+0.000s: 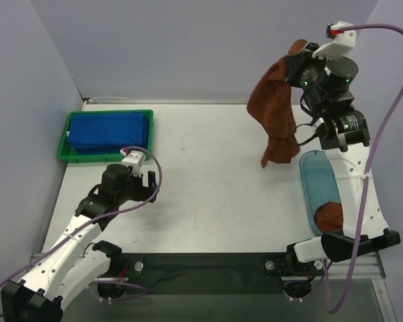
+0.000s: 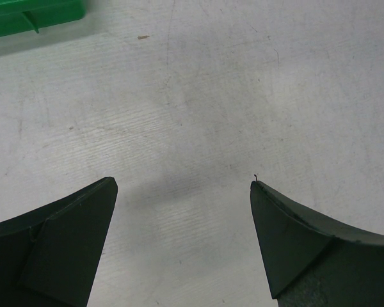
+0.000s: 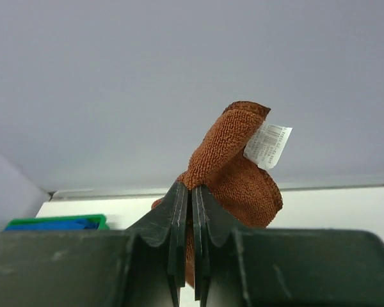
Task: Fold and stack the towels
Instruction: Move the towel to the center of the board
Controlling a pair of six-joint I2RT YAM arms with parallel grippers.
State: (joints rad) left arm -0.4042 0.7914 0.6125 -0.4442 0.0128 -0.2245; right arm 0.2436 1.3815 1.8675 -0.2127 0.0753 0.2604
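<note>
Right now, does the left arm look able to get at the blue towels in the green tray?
Probably yes. The left tool is open and empty, close to the green tray, with only bare table between. The blue towels lie uncovered in it.

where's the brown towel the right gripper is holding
In the top view the rust-brown towel hangs in the air at the far right, pinched by the right gripper, its lower end dangling just left of the teal bin.
</note>
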